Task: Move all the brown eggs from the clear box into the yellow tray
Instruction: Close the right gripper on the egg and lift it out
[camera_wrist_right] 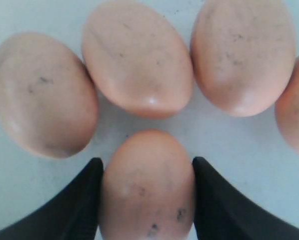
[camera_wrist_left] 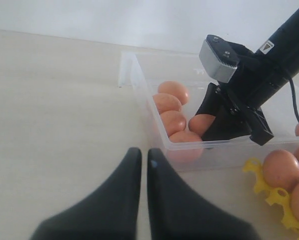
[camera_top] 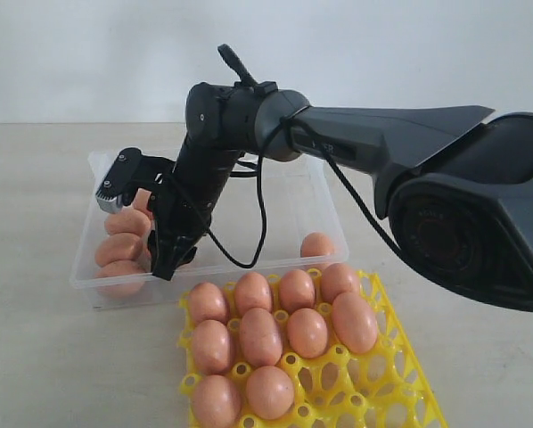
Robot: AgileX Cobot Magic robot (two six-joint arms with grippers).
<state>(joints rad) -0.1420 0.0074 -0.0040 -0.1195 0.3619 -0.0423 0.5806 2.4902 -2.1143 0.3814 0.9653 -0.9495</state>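
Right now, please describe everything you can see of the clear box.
The clear box is a shallow rectangular bin of transparent plastic with a flared rim. It rests flat on the pale table, close behind the yellow tray. In the exterior view, four brown eggs lie bunched at its left end and a lone egg sits in its near right corner. The right end effector reaches in at the left end, closed on a fifth egg.
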